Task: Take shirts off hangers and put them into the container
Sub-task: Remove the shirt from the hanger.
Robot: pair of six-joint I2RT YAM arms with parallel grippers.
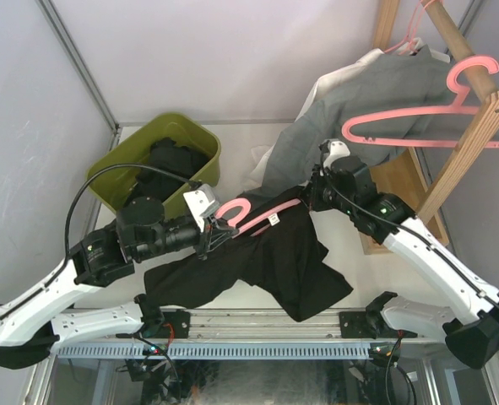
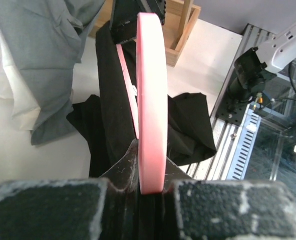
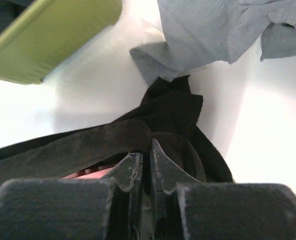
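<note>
White table [image 1: 241,148]. My left fingers [image 1: 219,231] clamp pink hanger [image 1: 257,216]; right fingers [image 1: 313,199] closed on black shirt [image 1: 274,261], table centre. Stripping step. Next: pull apart, shirt to container [image 1: 114,184] at 10 o'clock.

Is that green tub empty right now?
No, the view from above shows a bundle of black cloth lying inside the green tub.

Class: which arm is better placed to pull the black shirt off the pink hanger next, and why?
Right. The right gripper is shut on the black shirt beside the hanger, while the left gripper clamps its hook, likely steadying it.
</note>
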